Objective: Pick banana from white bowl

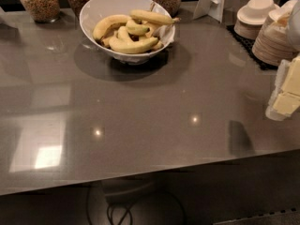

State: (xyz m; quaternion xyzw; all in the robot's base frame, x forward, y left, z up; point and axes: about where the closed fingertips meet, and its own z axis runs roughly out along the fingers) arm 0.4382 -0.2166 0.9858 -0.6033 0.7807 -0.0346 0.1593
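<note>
A white bowl stands at the back left-centre of the grey counter and holds several yellow bananas. One banana lies across the top with its stem pointing right. My gripper shows at the right edge of the view as pale cream parts. It hovers above the counter, far to the right of the bowl and nearer the front. It is partly cut off by the frame edge, and nothing is seen in it.
Glass jars of grains stand behind the bowl. Stacks of paper bowls and plates sit on a dark mat at the back right. A white sign stand is behind. The counter's front edge runs below.
</note>
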